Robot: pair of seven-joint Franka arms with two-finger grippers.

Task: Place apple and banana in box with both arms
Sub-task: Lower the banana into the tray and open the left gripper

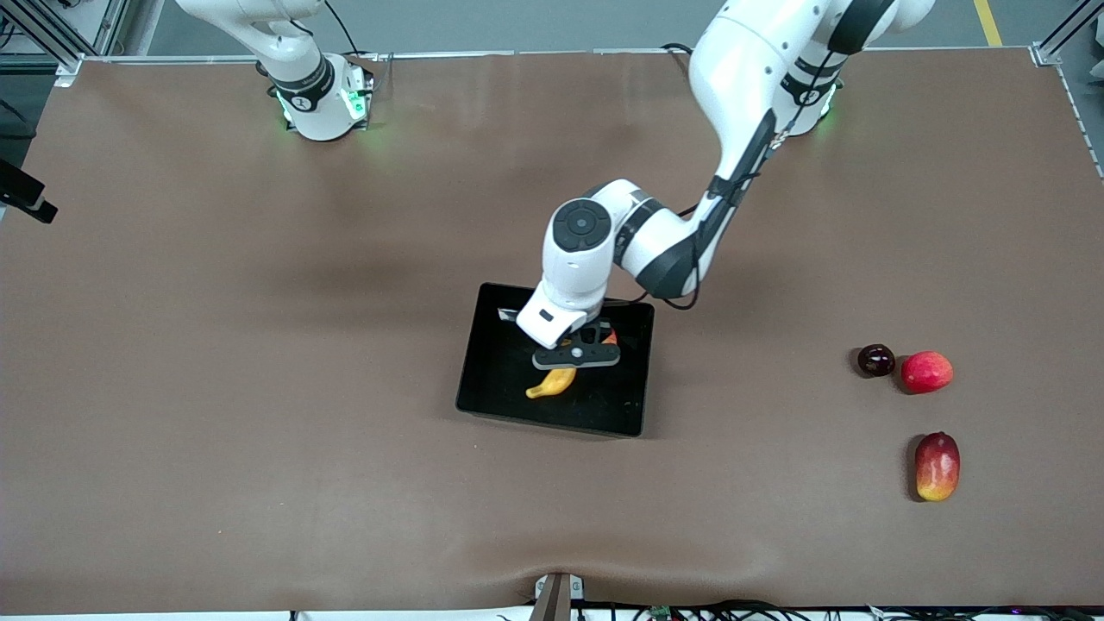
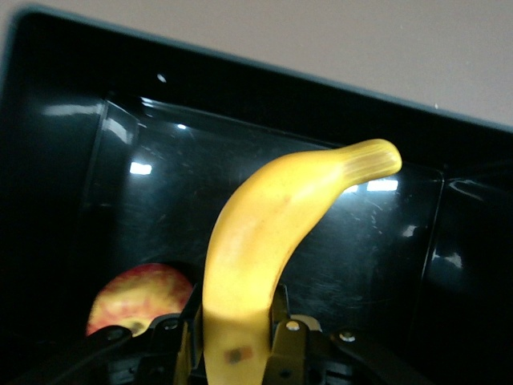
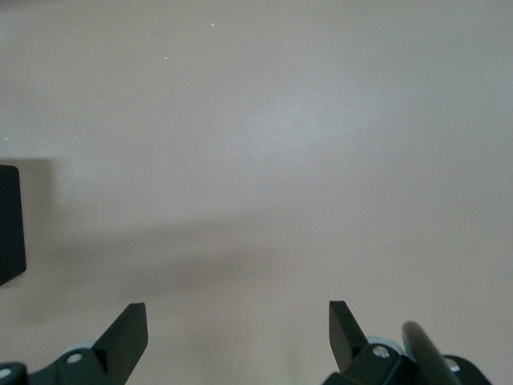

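- Front view: the left gripper [image 1: 576, 355] is seen above the box [image 1: 483, 345], jaws clamped on the banana [image 1: 552, 383]. The banana's free end points toward the camera-side wall, and whether it touches the box floor cannot be told.
- Front view: a sliver of the apple [image 1: 610, 337] shows in the box just beside the gripper, toward the left arm's end. The release is judged best done low, with the banana kept clear of the apple, so nothing rolls or bounces.
- Front view: the right arm waits near its base; its gripper is not shown here. Three other fruits lie well clear of the box on the worktop [image 1: 259, 388].
- Left wrist view: the banana [image 2: 264, 241] is gripped near its lower end between the jaws, the rest sticking out over the black floor. The apple [image 2: 140, 297] rests on that floor close beside the jaws, outside them.
- Right wrist view: the right gripper [image 3: 238, 337] is held over bare worktop, jaws wide apart with nothing between them.
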